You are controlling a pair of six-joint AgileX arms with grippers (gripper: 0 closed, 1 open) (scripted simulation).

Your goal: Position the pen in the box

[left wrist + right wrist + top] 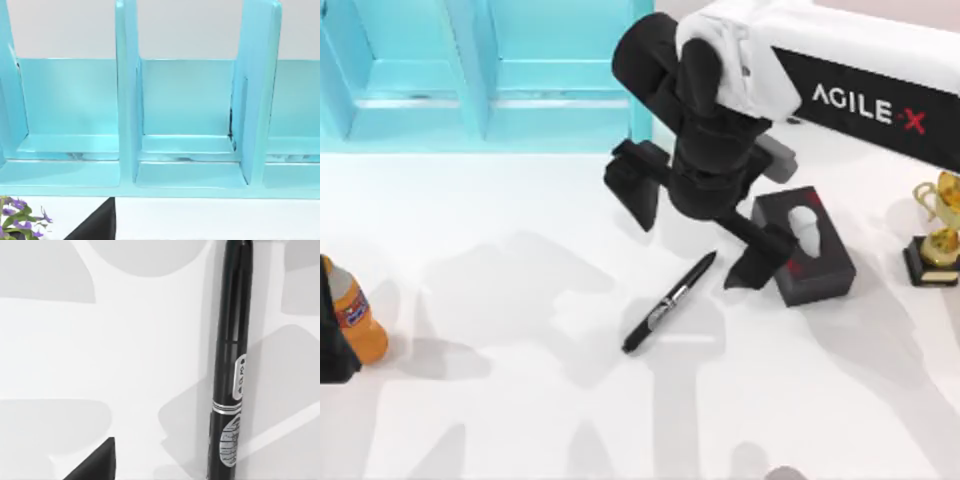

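The slim black pen (670, 302) lies slanted on the white table, just in front of my right gripper (695, 238). That gripper hangs above the table's middle, open wide, with nothing between its black fingers (636, 190). Seen from the right wrist, the pen (230, 365) lies full length below, its silver label band showing, and one fingertip (97, 462) pokes in at the edge. The cyan box (480, 90) with upright dividers stands at the back left. In the left wrist view the box (127, 100) is straight ahead, and one left fingertip (97, 225) sits well off centre, so the left gripper is open.
A black tissue box (805, 245) stands right beside the right gripper's outer finger. A gold trophy (938, 230) is at the right edge and an orange bottle (355, 315) at the left edge. Purple flowers (17, 217) show near the cyan box.
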